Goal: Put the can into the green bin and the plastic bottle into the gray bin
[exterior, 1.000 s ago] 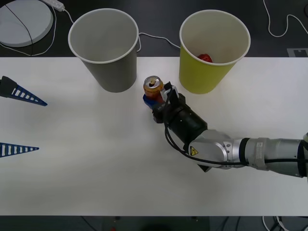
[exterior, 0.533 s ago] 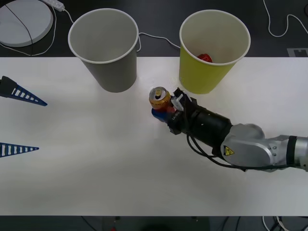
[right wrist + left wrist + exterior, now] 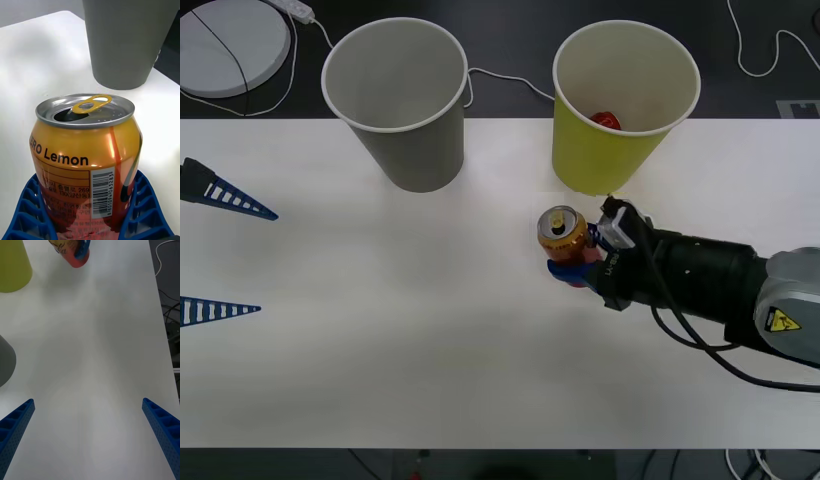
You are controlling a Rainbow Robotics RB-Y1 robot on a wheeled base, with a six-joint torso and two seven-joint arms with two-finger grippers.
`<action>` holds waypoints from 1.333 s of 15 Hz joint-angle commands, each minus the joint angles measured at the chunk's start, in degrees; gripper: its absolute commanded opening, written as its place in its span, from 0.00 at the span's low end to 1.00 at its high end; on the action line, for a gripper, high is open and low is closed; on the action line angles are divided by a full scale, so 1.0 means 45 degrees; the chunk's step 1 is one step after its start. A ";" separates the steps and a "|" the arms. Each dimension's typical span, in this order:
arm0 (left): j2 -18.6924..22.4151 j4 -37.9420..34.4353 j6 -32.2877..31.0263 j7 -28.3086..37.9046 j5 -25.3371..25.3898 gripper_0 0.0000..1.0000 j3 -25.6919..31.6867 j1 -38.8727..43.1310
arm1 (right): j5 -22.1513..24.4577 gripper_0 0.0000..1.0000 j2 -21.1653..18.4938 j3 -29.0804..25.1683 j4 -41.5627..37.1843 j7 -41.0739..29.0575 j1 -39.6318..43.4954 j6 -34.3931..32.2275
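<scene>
The can (image 3: 564,232) I hold is orange-red with a silver top and a yellow pull tab, upright, opened, just right of the frame's centre and right below the yellow-green bin (image 3: 625,110). That bin stands upright at upper right, something red inside it. The gray bin (image 3: 395,100) stands upright at upper left of centre, well apart from the can.
</scene>
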 commanded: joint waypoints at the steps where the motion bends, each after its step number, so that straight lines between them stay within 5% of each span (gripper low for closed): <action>1: 0.0000 0.0000 0.0000 0.0000 -0.0001 1.00 0.0000 0.0000 | -0.0172 0.00 -0.1259 -0.2371 -0.1313 -0.0150 0.1473 -0.1871; 5: 0.0000 0.0000 0.0000 0.0000 -0.0001 1.00 0.0000 0.0000 | -0.1461 0.00 -0.2372 -0.6238 -0.2523 -0.0501 0.3738 -0.4567; 8: 0.0000 0.0000 0.0000 0.0000 -0.0001 1.00 0.0000 0.0000 | -0.2946 0.00 -0.2274 -0.9930 -0.2660 -0.0619 0.5457 -0.7399; 11: 0.0000 0.0000 0.0000 0.0000 -0.0001 1.00 0.0000 0.0000 | -0.3356 0.00 -0.2001 -1.3113 -0.2660 -0.1615 0.6375 -1.0426; 16: 0.0000 0.0000 0.0000 0.0000 -0.0001 1.00 0.0000 0.0000 | -0.3258 0.00 -0.1825 -1.6316 -0.2445 -0.4349 0.6219 -1.4508; 20: 0.0000 0.0000 0.0000 0.0000 -0.0001 1.00 0.0000 0.0000 | -0.3180 0.00 -0.1923 -1.6668 -0.1215 -0.4622 0.4285 -1.7418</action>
